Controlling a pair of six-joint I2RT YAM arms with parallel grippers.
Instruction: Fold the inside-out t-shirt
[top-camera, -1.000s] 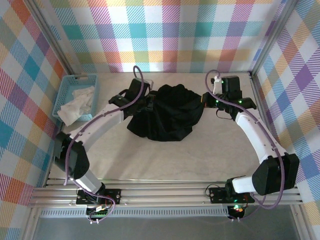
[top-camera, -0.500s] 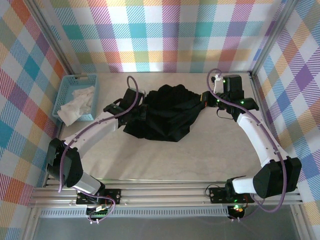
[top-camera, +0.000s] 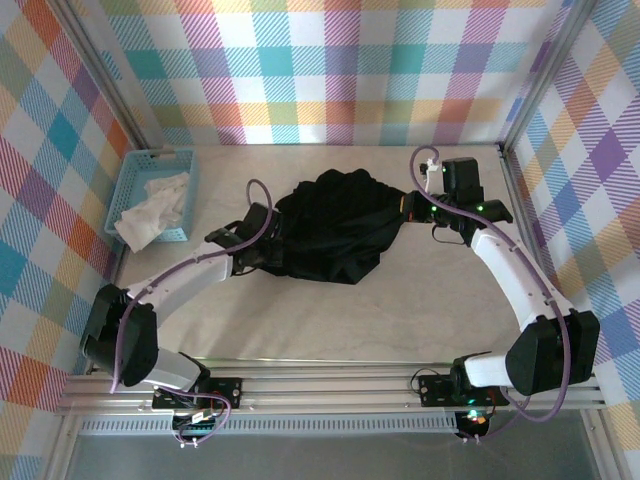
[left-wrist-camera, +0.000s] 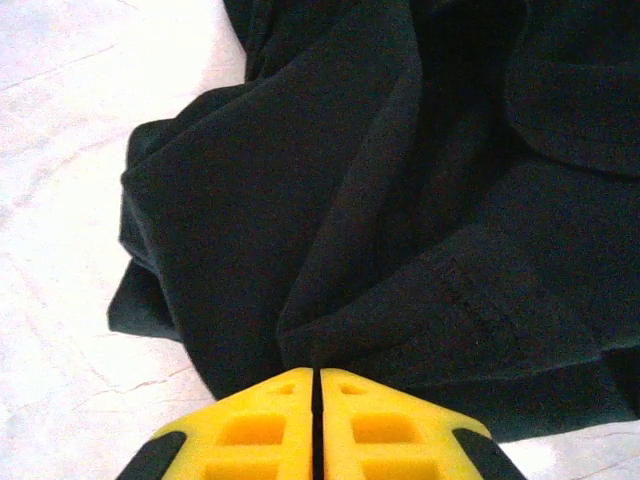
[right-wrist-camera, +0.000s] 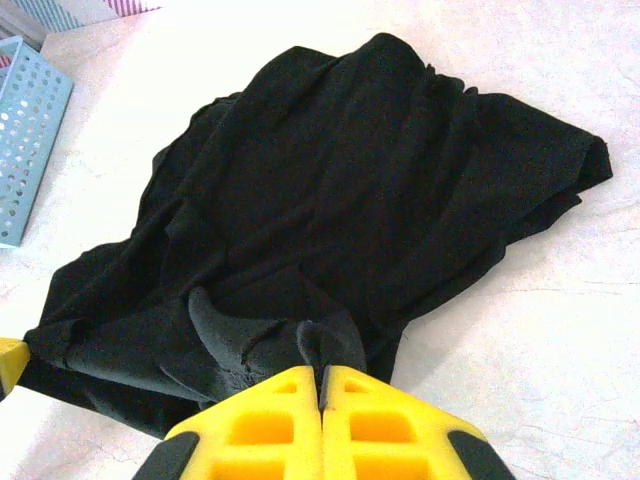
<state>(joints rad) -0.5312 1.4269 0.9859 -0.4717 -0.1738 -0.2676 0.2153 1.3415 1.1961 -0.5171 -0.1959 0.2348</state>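
The black t-shirt (top-camera: 335, 225) lies bunched in a heap on the table, no print showing. My left gripper (top-camera: 272, 250) sits at its near-left edge. In the left wrist view its yellow jaws (left-wrist-camera: 315, 372) stand together, with a fold of the t-shirt (left-wrist-camera: 400, 200) running into the tips. At the heap's right side my right gripper (top-camera: 405, 205) is shut. In the right wrist view a pinch of the t-shirt (right-wrist-camera: 370, 180) sticks out between its tips (right-wrist-camera: 322, 370), and the cloth stretches away to the far left.
A light-blue basket (top-camera: 152, 195) with a white cloth (top-camera: 155, 205) stands at the far left by the wall; its corner (right-wrist-camera: 25, 130) appears in the right wrist view. Pale bare table (top-camera: 330, 320) lies in front of the heap. Checkered walls close in three sides.
My left gripper has moved toward the near side and slightly left, pulling the t-shirt's left edge with it. The heap has sunk lower and wider. The right gripper has barely shifted.
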